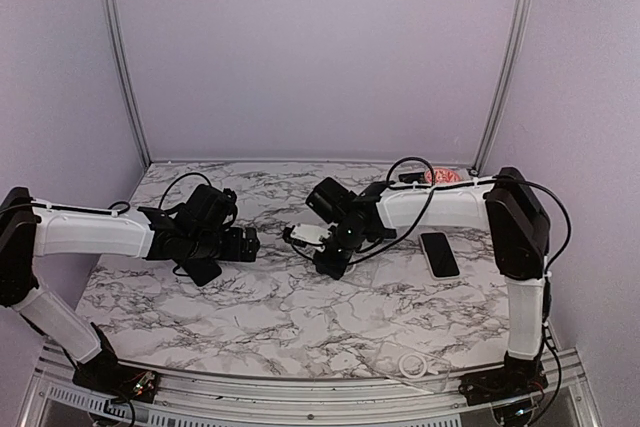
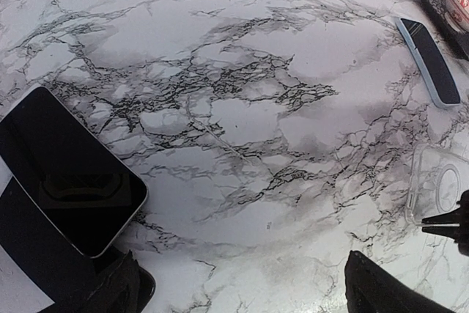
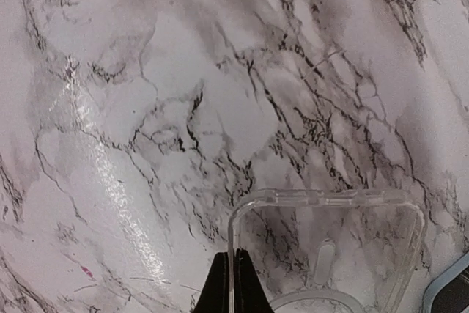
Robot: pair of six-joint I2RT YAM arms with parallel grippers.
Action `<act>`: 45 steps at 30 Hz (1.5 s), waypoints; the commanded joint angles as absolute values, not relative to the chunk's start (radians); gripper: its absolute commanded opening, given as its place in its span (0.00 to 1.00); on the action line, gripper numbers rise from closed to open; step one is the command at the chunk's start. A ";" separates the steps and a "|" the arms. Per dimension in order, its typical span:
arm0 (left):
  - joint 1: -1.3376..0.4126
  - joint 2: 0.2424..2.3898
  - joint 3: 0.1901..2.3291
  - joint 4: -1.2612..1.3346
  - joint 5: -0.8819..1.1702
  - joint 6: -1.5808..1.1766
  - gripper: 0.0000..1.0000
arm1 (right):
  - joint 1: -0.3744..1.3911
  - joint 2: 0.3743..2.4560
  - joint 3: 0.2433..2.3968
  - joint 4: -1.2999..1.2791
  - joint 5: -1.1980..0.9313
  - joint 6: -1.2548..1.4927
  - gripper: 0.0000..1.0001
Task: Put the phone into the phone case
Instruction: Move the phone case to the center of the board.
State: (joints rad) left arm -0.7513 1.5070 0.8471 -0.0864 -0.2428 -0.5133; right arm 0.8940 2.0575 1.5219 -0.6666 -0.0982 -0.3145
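The clear phone case [image 3: 330, 247] lies on the marble table, and my right gripper [image 3: 234, 284] is shut on its left side wall. From the left wrist the same phone case [image 2: 438, 185] shows at the right edge, with the right fingertips [image 2: 447, 221] on it. A black phone [image 2: 66, 174] lies screen-up at the lower left, just beside my left gripper [image 2: 242, 273], which is open over bare table. From above that phone [image 1: 204, 270] sits under the left gripper [image 1: 250, 243]. A second phone [image 1: 438, 253] with a light-blue rim lies to the right.
A pink round object [image 1: 440, 176] sits on a dark base at the back right corner. A white ring [image 1: 412, 364] lies by the front edge. The back and side walls close in the table [image 1: 300, 317].
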 commanded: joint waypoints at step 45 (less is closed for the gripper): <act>-0.714 1.345 0.750 -0.067 -0.369 -0.456 0.99 | 1.137 1.735 1.174 -0.636 -0.196 -1.172 0.00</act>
State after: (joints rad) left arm -0.7322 1.3853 0.7712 -0.0765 -0.3489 -0.4835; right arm 1.1156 1.7500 1.1969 -0.4885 -0.1474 -0.7151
